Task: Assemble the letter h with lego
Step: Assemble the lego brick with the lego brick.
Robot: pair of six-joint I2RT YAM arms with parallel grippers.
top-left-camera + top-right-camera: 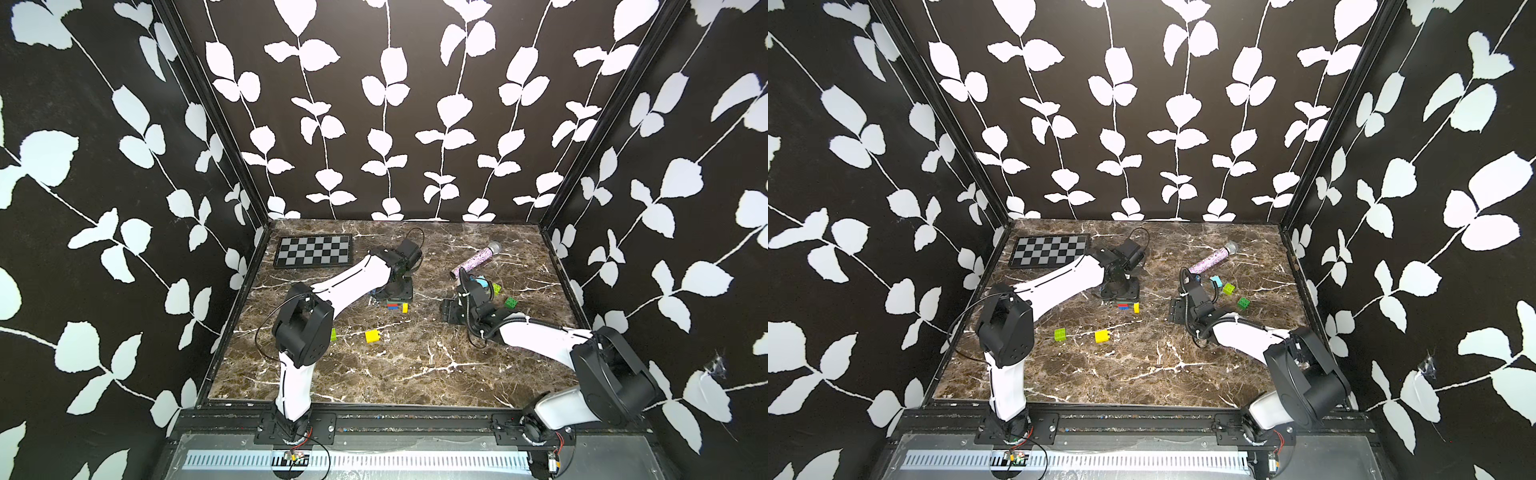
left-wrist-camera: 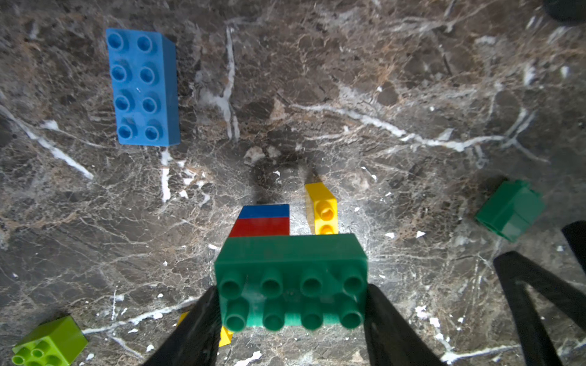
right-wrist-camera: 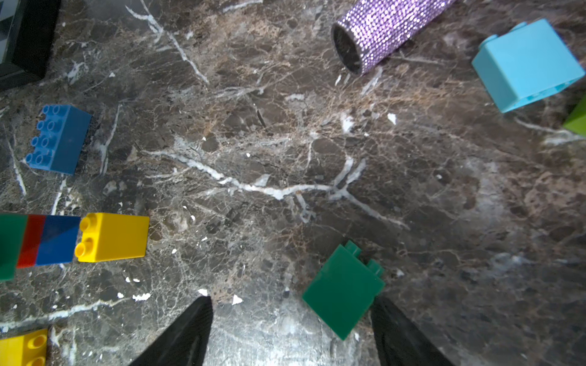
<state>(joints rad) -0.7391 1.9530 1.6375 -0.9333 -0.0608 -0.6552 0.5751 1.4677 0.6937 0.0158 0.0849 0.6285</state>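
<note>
My left gripper (image 2: 291,290) is shut on a dark green eight-stud brick (image 2: 290,253), one finger on each short end. That brick sits on top of a red brick (image 2: 261,226) and a blue brick (image 2: 264,211), an upright lego stack. A yellow brick (image 2: 323,209) lies right beside the stack. My right gripper (image 3: 290,304) is open low over the table, jaws wide apart. A small dark green brick (image 3: 344,291) lies on its side between them, close to one finger (image 3: 396,332). In both top views the right gripper (image 1: 451,309) stands to the right of the stack.
A loose blue eight-stud brick (image 2: 144,87) lies behind the stack. In front lie a yellow brick (image 1: 373,336) and a lime brick (image 1: 1060,334). Light blue (image 1: 482,282), lime (image 1: 496,287) and green (image 1: 511,302) bricks lie near the purple microphone (image 1: 478,259). The chequered board (image 1: 313,250) is back left.
</note>
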